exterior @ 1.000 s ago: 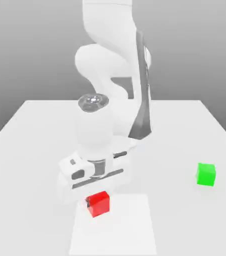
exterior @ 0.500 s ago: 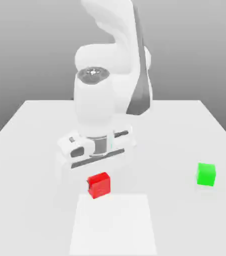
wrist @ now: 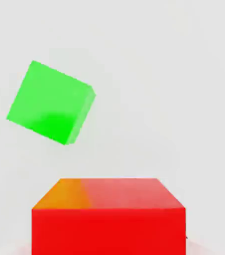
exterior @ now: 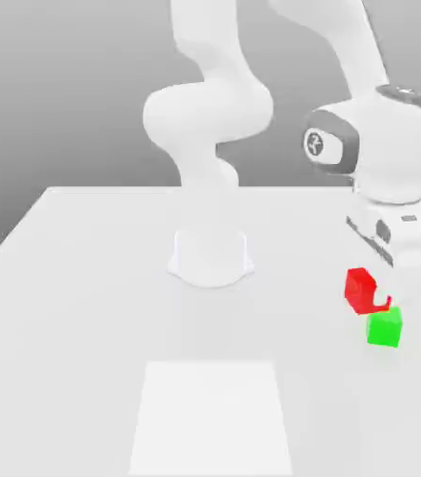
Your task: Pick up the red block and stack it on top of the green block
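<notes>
Here, at the exterior view's right, the gripper [exterior: 368, 296] is clamped on the red block [exterior: 359, 288], held in the air just above the green block [exterior: 383, 328] on the white table [exterior: 84, 307].

Simulated lab/test scene, not real room. Plain white desk [exterior: 84, 279], flat shading, no texture. Featureless grey gradient backdrop, no walls or furniture. White robot arm [exterior: 210, 130] bolted on round base at desk middle. Lighter square patch [exterior: 211, 416] marked on desk near front edge. Props: two plain cubes, red block [exterior: 359, 289] and green block [exterior: 383, 328], uniform colour, no labels. Render look throughout.
</notes>
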Tool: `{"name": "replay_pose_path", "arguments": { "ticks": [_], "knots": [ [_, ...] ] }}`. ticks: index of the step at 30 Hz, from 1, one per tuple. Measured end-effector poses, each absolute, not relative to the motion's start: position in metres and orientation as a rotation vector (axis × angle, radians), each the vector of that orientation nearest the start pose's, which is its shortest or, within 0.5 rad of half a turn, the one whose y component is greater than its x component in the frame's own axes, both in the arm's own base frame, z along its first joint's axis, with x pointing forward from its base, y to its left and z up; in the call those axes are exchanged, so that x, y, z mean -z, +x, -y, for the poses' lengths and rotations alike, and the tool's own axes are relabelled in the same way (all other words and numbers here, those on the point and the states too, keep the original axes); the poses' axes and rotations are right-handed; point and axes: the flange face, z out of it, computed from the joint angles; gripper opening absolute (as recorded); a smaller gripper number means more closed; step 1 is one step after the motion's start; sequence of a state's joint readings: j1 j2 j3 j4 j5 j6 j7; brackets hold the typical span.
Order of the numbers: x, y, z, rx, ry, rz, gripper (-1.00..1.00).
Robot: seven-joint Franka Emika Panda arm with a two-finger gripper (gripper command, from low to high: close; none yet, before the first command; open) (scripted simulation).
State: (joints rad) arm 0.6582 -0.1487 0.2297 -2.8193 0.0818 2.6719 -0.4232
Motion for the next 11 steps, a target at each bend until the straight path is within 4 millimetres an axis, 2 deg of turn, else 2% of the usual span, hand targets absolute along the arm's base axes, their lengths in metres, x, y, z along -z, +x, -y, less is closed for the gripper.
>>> {"name": "replay_pose_path", "arguments": {
  "ticks": [3,7,8,11],
  "knots": [
    [-0.226,0.223,-0.298,-0.002,-2.478,1.933,-1.00],
    [-0.188,0.221,-0.299,-0.002,-2.468,1.947,-1.00],
    [-0.182,0.221,-0.299,-0.003,-2.467,1.948,1.00],
    [-0.182,0.221,-0.299,-0.003,-2.467,1.948,1.00]
  ]
}}
